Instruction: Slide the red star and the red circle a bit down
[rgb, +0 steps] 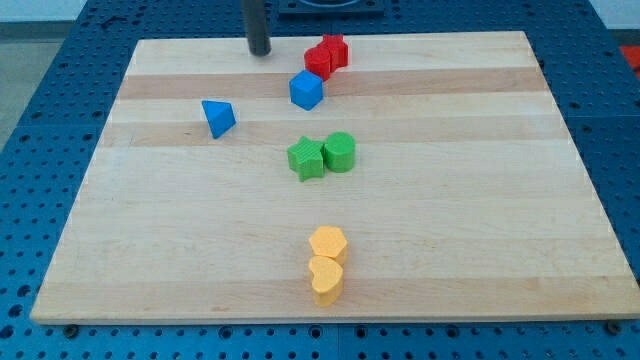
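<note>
You'll find the red star block (336, 49) and red circle block (318, 61) touching near the wooden board's (480, 200) top edge. My tip (260, 52), a bare rod holding nothing, sits left of them, apart. Count two each: red, blue, green, yellow.

The blue cube (306, 90) sits just below the red blocks (327, 55) near the board's top edge, blocking their downward path.

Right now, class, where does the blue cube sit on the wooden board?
The blue cube sits near the view's top, centre, just below the red blocks and right of the blue triangular block.
</note>
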